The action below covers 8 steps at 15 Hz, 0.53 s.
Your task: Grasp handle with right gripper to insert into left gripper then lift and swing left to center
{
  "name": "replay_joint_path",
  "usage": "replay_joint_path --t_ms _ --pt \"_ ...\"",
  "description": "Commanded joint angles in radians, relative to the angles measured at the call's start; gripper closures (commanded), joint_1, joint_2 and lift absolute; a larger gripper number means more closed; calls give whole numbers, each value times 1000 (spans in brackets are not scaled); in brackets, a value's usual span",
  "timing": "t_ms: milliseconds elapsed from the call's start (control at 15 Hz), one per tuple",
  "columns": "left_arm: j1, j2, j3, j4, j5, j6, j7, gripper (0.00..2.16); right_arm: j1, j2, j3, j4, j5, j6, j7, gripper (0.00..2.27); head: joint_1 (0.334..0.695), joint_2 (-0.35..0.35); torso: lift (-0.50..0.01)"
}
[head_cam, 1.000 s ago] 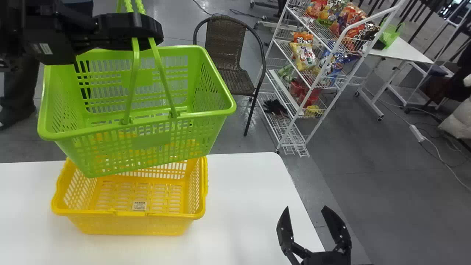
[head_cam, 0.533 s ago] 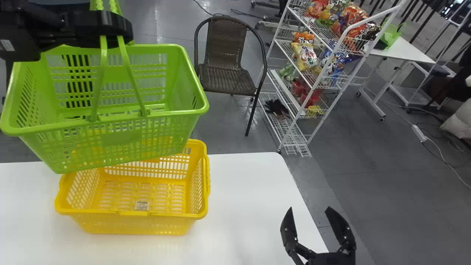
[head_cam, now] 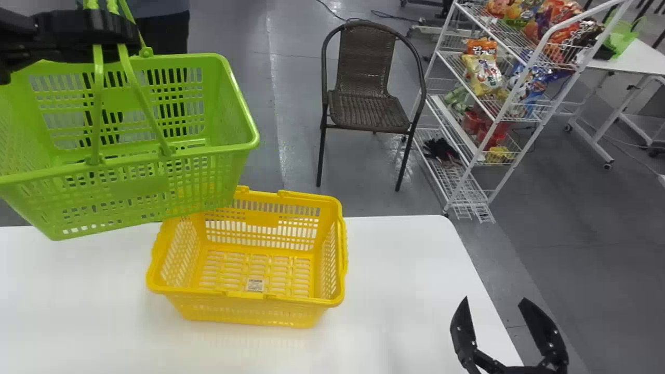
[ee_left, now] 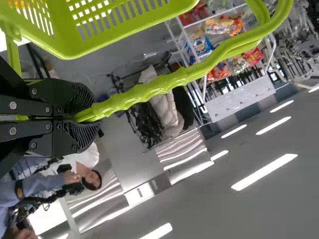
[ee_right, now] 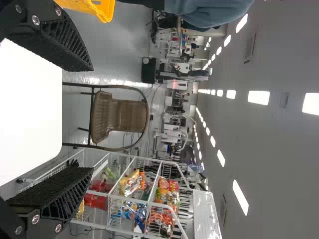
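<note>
In the head view my left gripper (head_cam: 111,31) is at the upper left, shut on the handles (head_cam: 97,104) of the green basket (head_cam: 140,189). The basket hangs slightly tilted above the table's far left edge. The left wrist view shows the left gripper (ee_left: 82,117) with its pads pressed on the ribbed green handle (ee_left: 149,89). My right gripper (head_cam: 501,322) stands open over the table's right edge, at the lower right and apart from both baskets; in the right wrist view the right gripper (ee_right: 92,119) has widely spread fingers with nothing between them.
A yellow basket (head_cam: 249,306) stands on the white table (head_cam: 395,291), right of and below the green one. Beyond the table are a brown chair (head_cam: 369,104) and a white wire rack (head_cam: 480,156) with snack bags.
The left gripper has carried the green basket leftward, uncovering more of the yellow basket. Table, chair and rack have shifted right in the head view, so the view has turned left. The right gripper stayed open.
</note>
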Motion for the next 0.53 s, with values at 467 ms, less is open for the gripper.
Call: replay_joint_path --t_ms 467 --pt "248 280 199 -61 85 4 -69 1976 -13 2 3 14 0 1 0 110 695 -28 0"
